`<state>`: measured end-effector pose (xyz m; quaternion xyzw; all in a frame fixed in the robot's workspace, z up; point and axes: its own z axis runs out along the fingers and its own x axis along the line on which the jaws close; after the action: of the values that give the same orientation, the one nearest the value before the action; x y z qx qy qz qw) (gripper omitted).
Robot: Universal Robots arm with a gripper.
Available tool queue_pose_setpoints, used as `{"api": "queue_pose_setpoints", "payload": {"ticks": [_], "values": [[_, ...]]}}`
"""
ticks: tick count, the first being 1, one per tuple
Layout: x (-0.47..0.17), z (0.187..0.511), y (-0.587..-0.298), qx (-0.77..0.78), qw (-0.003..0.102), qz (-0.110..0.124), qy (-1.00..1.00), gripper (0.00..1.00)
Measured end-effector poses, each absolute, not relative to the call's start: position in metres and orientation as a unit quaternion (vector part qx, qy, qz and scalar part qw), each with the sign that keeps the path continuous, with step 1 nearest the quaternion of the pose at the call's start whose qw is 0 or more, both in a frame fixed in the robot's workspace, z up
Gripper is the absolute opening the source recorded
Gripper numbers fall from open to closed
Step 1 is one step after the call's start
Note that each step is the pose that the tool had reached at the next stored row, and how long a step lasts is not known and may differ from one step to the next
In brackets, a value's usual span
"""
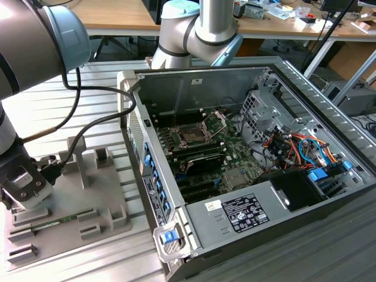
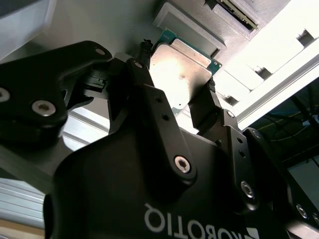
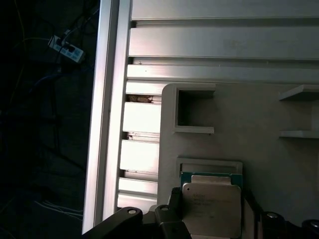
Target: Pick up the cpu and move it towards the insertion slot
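Observation:
The cpu (image 3: 211,205), a flat silvery square with a green rim, sits between my two black fingers in both wrist views. My gripper (image 2: 177,79) is shut on the cpu (image 2: 185,64), one finger against each of two opposite edges. It hangs just over a raised square recess of the grey tray (image 3: 259,114). In the exterior view my wrist stands low over the grey tray (image 1: 94,194) at the exterior view's left. The insertion slot (image 1: 193,134), a dark square socket with its metal load plate swung up, lies on the green board inside the open computer case, well to the exterior view's right of the arm.
The open computer case (image 1: 235,176) has upright metal walls, a drive cage and coloured cables at the exterior view's right. A green memory stick (image 1: 56,222) lies in a tray groove. A black cable (image 1: 94,120) hangs from the arm. Ribbed aluminium tabletop (image 3: 144,129) surrounds the tray.

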<state>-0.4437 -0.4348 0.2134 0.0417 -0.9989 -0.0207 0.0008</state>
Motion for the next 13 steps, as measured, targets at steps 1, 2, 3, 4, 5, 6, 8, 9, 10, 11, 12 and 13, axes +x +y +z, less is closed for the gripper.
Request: {"api": "queue_pose_setpoints", "payload": {"ticks": [1, 2, 3, 4, 5, 6, 8, 9, 10, 11, 12, 13], "values": [[-0.4437, 0.2136, -0.4349, 0.042, 0.001, -0.021, -0.999, 0.55], [-0.4437, 0.2138, -0.4348, 0.042, 0.001, -0.021, -0.999, 0.55], [-0.4437, 0.2141, -0.4349, 0.042, 0.001, -0.021, -0.999, 0.55], [-0.4437, 0.2143, -0.4348, 0.042, 0.001, -0.021, -0.999, 0.55], [-0.4437, 0.2145, -0.4348, 0.042, 0.001, -0.021, -0.999, 0.55], [-0.4437, 0.2147, -0.4348, 0.042, 0.001, -0.021, -0.999, 0.55], [-0.4437, 0.215, -0.4349, 0.042, 0.001, -0.021, -0.999, 0.55], [-0.4437, 0.2153, -0.4348, 0.042, 0.001, -0.021, -0.999, 0.55], [-0.4437, 0.2155, -0.4348, 0.042, 0.001, -0.021, -0.999, 0.55], [-0.4437, 0.2157, -0.4349, 0.042, 0.001, -0.021, -0.999, 0.55], [-0.4437, 0.216, -0.4348, 0.042, 0.001, -0.021, -0.999, 0.55], [-0.4437, 0.2162, -0.4348, 0.042, 0.001, -0.021, -0.999, 0.55]]}}
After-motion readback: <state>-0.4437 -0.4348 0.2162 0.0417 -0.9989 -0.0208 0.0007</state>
